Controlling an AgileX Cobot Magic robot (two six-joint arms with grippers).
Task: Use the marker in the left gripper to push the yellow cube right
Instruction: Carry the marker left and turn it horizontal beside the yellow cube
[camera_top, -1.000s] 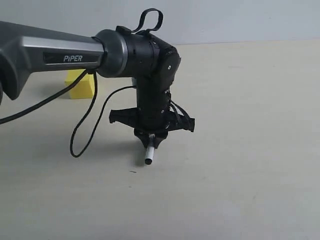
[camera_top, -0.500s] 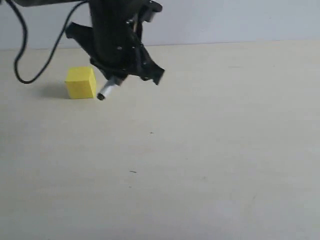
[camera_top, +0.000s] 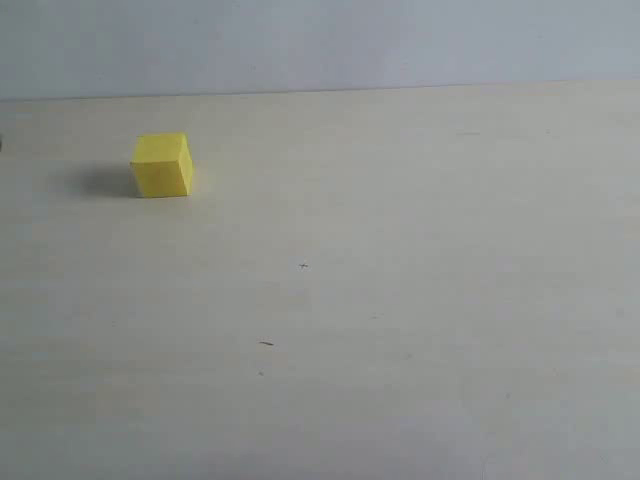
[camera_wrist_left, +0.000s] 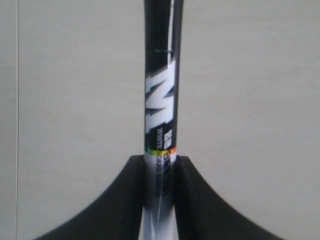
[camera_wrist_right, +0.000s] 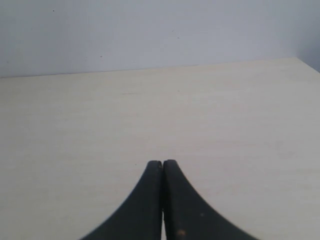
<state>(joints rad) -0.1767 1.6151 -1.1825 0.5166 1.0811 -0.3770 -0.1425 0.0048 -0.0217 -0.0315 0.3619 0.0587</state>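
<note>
The left end effector (camera_wrist_left: 160, 167) was clenched on the marker (camera_wrist_left: 161, 90); the right end effector (camera_wrist_right: 162, 167) was closed on nothing. The yellow cube (camera_top: 161, 166) sat on the tabletop (camera_top: 400, 300), with no arm near it in the exterior view. The approach seemed to be in hand: next, the marker tip had to come down just left of the cube, then sweep right. The label bore a large white "M"-like mark; the small print was unreadable.

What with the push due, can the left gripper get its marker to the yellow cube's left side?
Probably yes: nothing stands beside the yellow cube, and the left gripper grips the marker.
</note>
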